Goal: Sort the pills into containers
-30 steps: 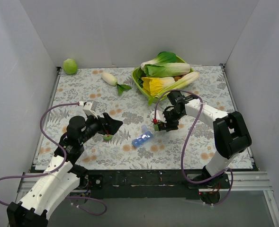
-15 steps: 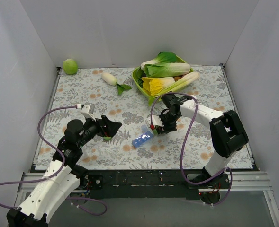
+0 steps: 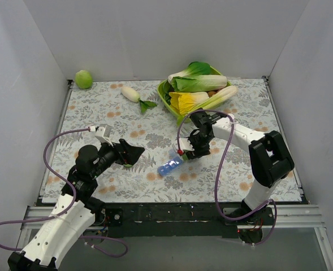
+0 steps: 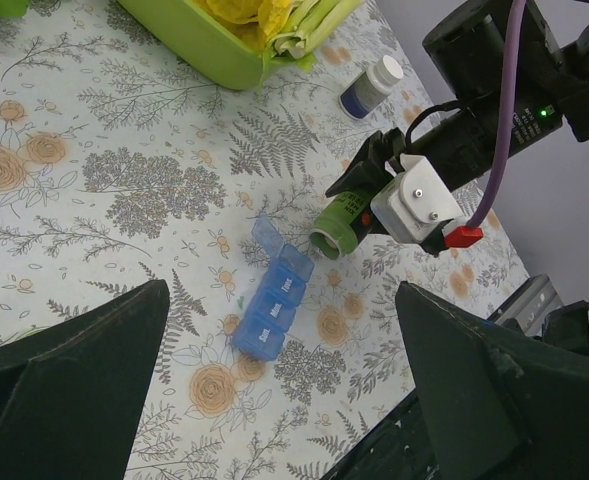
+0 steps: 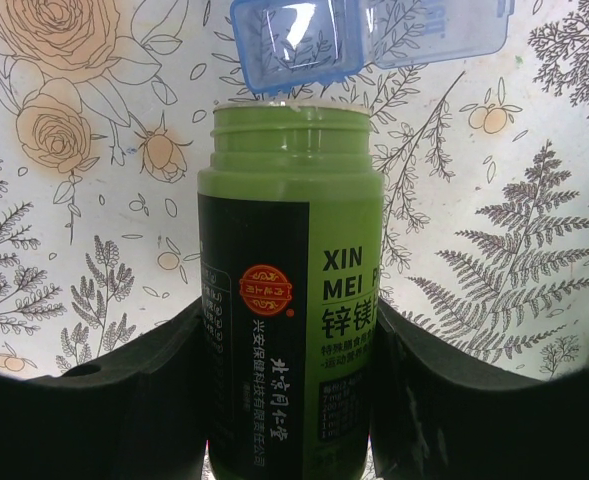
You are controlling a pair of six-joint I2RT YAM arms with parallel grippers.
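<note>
The blue strip pill box (image 3: 169, 165) lies on the floral cloth mid-table, its end compartment open with the lid flipped up. It also shows in the left wrist view (image 4: 274, 305) and the right wrist view (image 5: 294, 40). My right gripper (image 3: 190, 151) is shut on an uncapped green pill bottle (image 5: 289, 290), tipped on its side with its open mouth right at the open compartment; the bottle also shows in the left wrist view (image 4: 339, 222). My left gripper (image 3: 130, 153) is open and empty, hovering left of the pill box. No pills are visible.
A lime-green bowl (image 3: 165, 97) of leafy vegetables stands at the back, with a white radish (image 3: 130, 93) and a green round fruit (image 3: 83, 79) to its left. A small blue bottle with a white cap (image 4: 371, 87) lies beyond the right gripper. White walls enclose three sides.
My right gripper has carried the green bottle left, bringing its mouth up to the pill box. The left arm has drawn back slightly towards its base.
</note>
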